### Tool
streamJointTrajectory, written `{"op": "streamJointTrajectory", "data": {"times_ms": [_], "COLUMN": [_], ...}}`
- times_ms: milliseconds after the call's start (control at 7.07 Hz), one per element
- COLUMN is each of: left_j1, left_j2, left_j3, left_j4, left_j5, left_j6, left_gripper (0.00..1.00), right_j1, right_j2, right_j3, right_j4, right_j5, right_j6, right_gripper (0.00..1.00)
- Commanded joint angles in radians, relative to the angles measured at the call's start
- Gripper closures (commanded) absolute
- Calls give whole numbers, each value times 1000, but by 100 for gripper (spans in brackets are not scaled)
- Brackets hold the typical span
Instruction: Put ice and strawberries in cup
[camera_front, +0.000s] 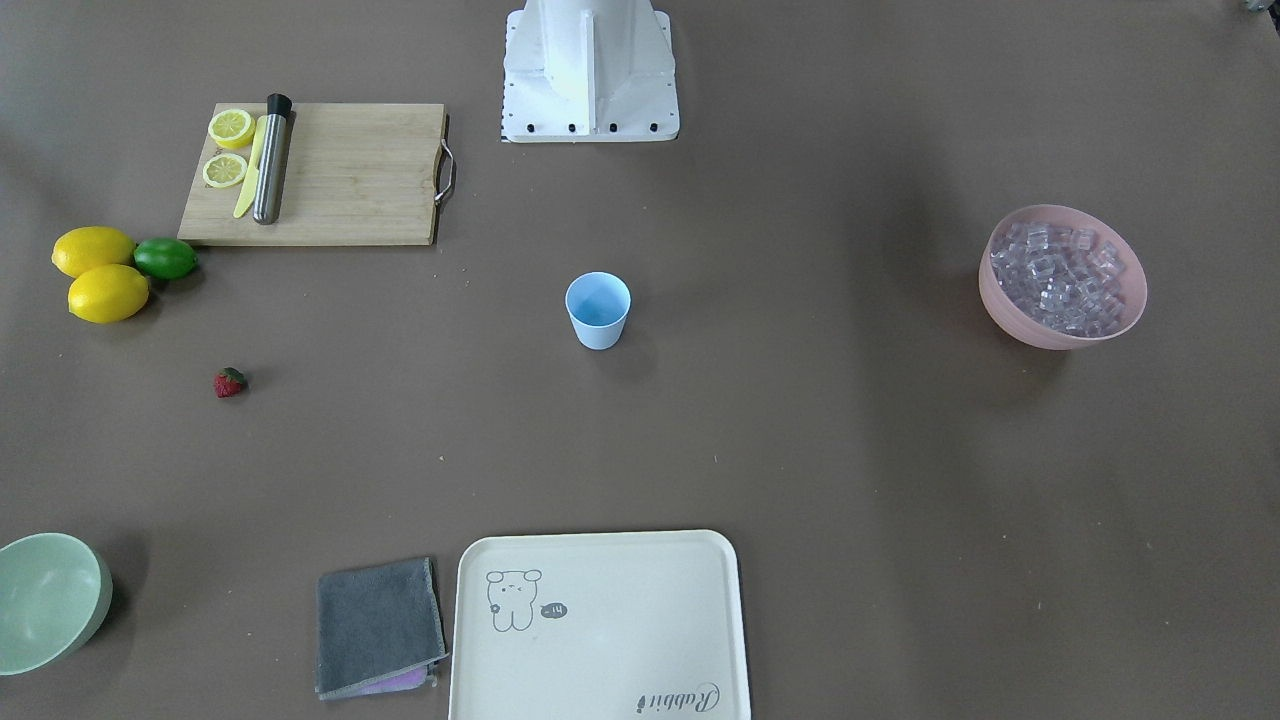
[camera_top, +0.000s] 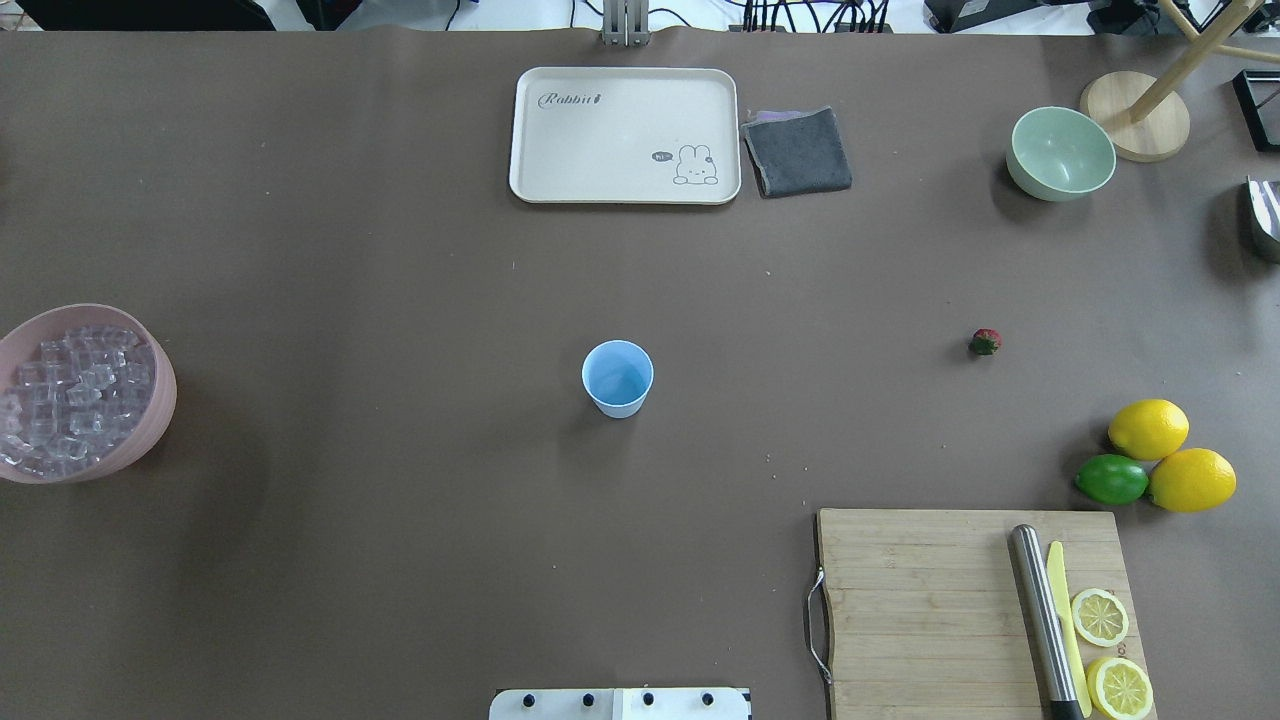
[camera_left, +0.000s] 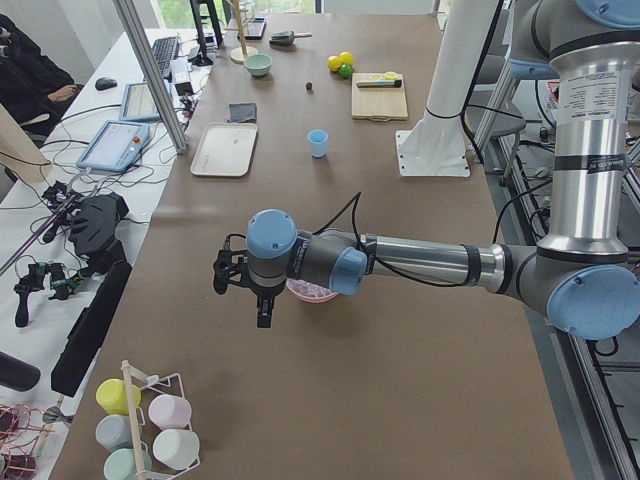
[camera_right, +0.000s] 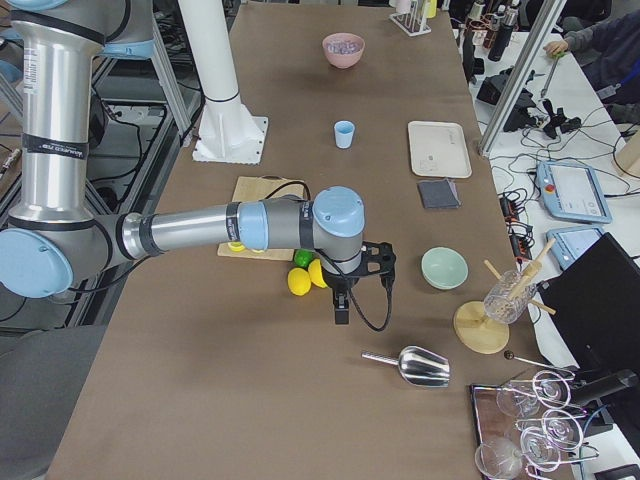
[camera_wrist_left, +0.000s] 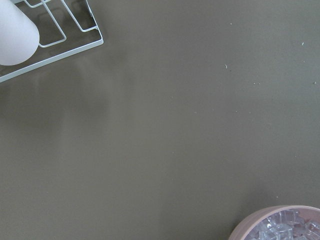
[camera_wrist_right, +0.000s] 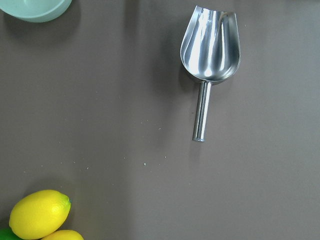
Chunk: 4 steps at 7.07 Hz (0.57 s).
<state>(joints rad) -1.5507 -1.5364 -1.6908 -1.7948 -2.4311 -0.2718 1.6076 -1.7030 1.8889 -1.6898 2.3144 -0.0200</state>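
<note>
The light blue cup (camera_top: 618, 378) stands upright and empty at the table's middle, also in the front-facing view as the cup (camera_front: 598, 310). The ice (camera_top: 75, 395) fills a pink bowl (camera_front: 1010, 320) at the robot's far left. One small red strawberry (camera_top: 985, 342) lies on the bare table to the right; in the front-facing view the strawberry (camera_front: 229, 382) lies at the left. My left gripper (camera_left: 263, 312) hangs above the table just beyond the pink bowl; I cannot tell its state. My right gripper (camera_right: 341, 306) hangs past the lemons, near a metal scoop (camera_wrist_right: 210, 50); I cannot tell its state either.
A cutting board (camera_top: 965, 600) with lemon halves, a knife and a steel muddler lies near right. Two lemons (camera_top: 1150, 428) and a lime (camera_top: 1112, 479) lie beside it. A cream tray (camera_top: 625, 135), grey cloth (camera_top: 797, 150) and pale green bowl (camera_top: 1060, 152) sit far. A wire cup rack (camera_wrist_left: 50, 35) stands at the left end.
</note>
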Motion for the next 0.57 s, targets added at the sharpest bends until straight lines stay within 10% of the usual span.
{"op": "streamJointTrajectory", "data": {"times_ms": [0, 425], "left_j1": [21, 38], "left_j2": [-4, 1], "left_j3": [2, 0], "left_j4": [0, -3], "left_j5": [3, 0], "left_j6": [0, 2], "left_gripper": [2, 2], "right_j1": [0, 0], "right_j2": [-4, -3], "right_j3": [-7, -8], "right_j4": [-4, -7], "right_j5": [0, 2], "right_j6": [0, 0], "right_gripper": [0, 0]}}
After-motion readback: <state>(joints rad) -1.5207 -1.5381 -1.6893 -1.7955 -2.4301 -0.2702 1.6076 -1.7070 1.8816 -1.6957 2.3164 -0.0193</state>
